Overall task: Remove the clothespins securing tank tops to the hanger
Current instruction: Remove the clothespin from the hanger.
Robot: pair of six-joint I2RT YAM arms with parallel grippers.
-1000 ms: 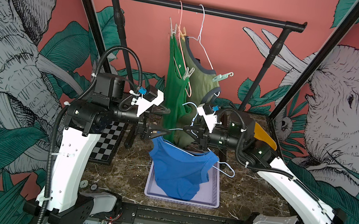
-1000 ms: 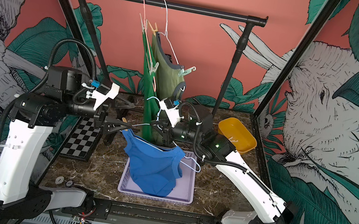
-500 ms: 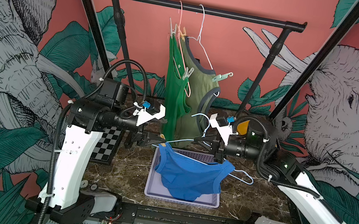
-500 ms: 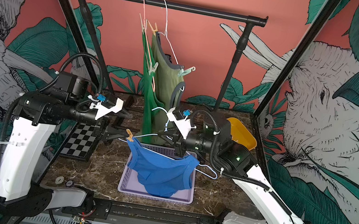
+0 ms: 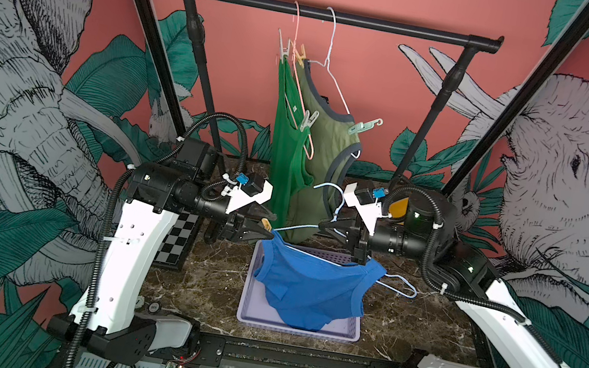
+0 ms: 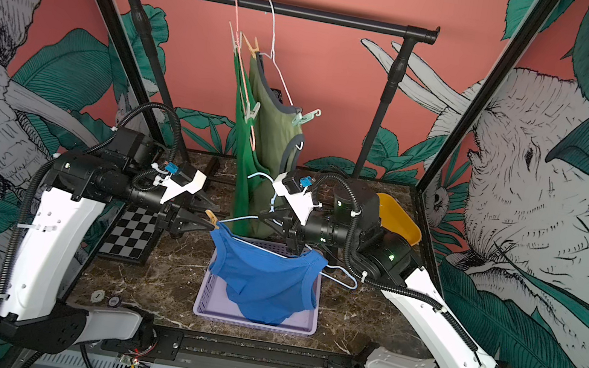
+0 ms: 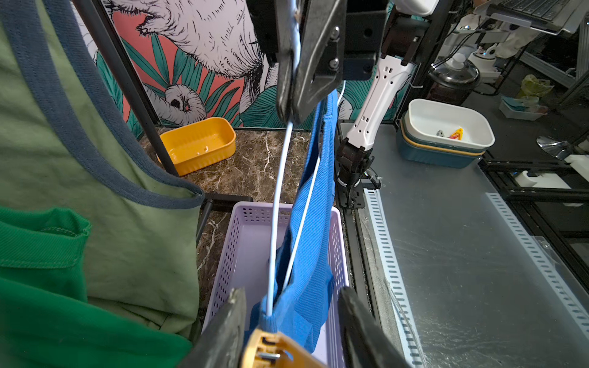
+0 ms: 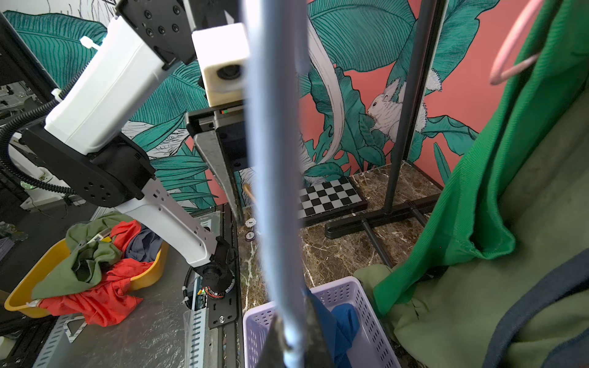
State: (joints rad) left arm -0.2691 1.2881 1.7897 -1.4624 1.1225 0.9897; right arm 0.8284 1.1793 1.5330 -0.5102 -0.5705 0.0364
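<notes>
Since the left gripper (image 7: 291, 294) straddles the pin: its fingers (image 7: 231, 318) stand spread, one on either side of the tan-orange plastic clothespin (image 7: 274, 350), and are not yet pinching it. Centre them on the pin's tail ends, not its biting end.
Clothespin: it is clipped at the hanger's left shoulder end, biting the strap of the blue ribbed tank top (image 5: 309, 286). Squeeze the tails fully before pulling, then draw it off along its own length, away from the wire.
Tank top: it is draped on the hanger, with its hem sagging into the lilac perforated plastic basket (image 5: 243, 304). It will likely slide once freed, so keep it over the basket.
Hanger: the pale blue wire hanger (image 7: 278, 207) is held roughly level above the basket. It should not swing during the squeeze.
Right gripper (image 7: 289, 111): its fingers are pressed together on the hanger wire near the neck. A firm hold is needed to resist the pull.
</notes>
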